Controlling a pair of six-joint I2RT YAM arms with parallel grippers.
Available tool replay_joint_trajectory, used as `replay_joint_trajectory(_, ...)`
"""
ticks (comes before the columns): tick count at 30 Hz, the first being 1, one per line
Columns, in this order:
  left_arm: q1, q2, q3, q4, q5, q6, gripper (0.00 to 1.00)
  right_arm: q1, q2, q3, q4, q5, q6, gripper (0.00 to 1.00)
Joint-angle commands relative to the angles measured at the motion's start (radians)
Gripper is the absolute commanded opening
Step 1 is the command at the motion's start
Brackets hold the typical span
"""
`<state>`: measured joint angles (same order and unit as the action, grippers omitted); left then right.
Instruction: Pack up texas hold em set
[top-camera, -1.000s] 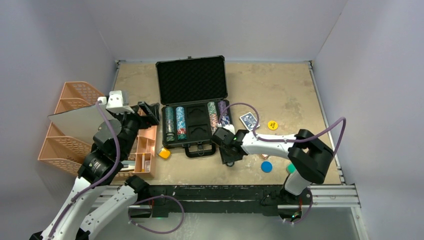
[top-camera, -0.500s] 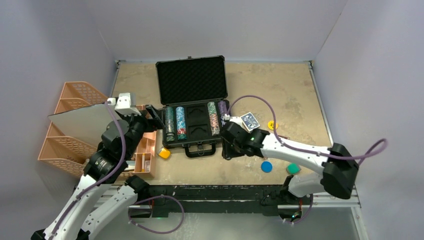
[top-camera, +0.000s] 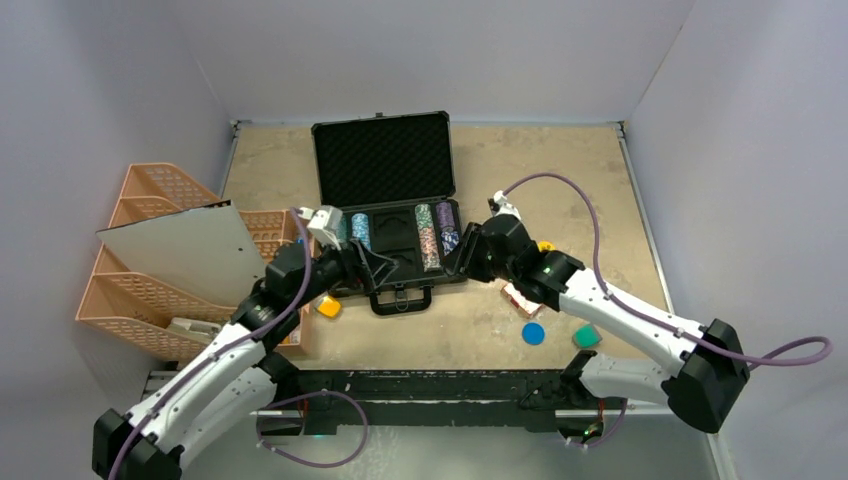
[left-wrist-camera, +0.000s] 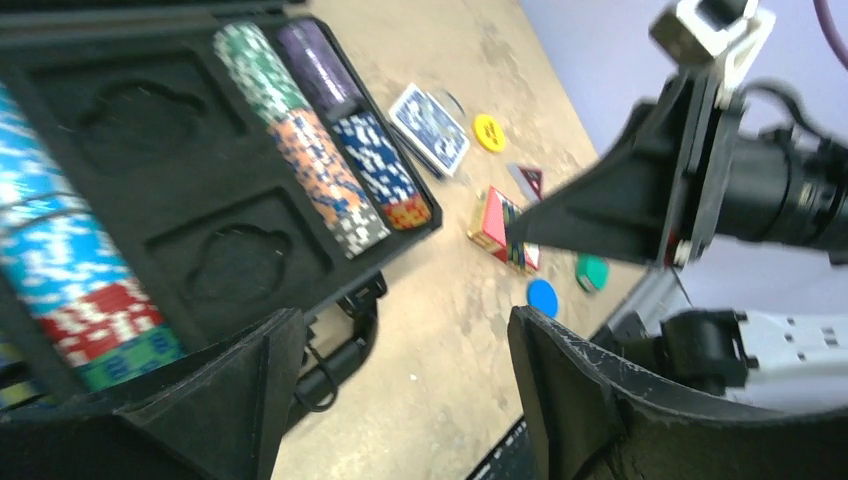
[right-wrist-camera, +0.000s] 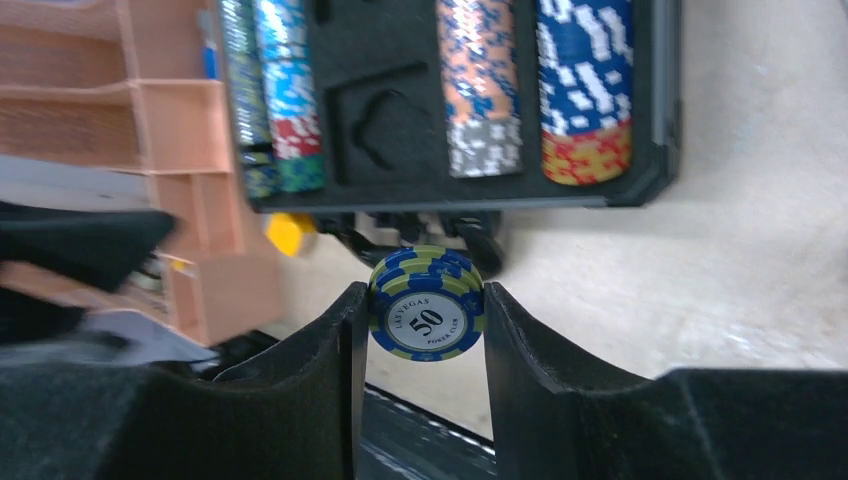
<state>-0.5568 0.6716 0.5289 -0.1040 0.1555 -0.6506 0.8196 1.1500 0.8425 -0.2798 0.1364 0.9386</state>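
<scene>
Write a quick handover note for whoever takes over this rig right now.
Left gripper: open, empty, over the front of the case.
Right gripper: shut on a short stack of 50 chips, near the case's front edge.
Done: four chip stacks sit in the open case.
Left: both card slots empty; blue deck, red deck, yellow button and blue button lie on the table; lid open.

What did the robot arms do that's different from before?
The left gripper swung right, over the front of the case. The right gripper moved farther back, to the case's right side; it pinches a short stack of 50 chips. The case and chip stacks stayed put.
</scene>
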Motion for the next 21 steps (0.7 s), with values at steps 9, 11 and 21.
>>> replay_joint_trajectory(9,-0.155,0.313,-0.120,0.715,0.155,0.032,0.85,-0.063,0.038,0.033,0.251,-0.174,0.161,0.07)
replay_joint_trajectory(11,-0.159,0.377,-0.114,0.785,0.146,0.010,0.87,-0.063,0.041,0.028,0.276,-0.192,0.169,0.07)
replay_joint_trajectory(21,-0.163,0.469,-0.120,0.944,0.034,-0.058,0.73,-0.063,0.042,0.004,0.319,-0.199,0.185,0.08)
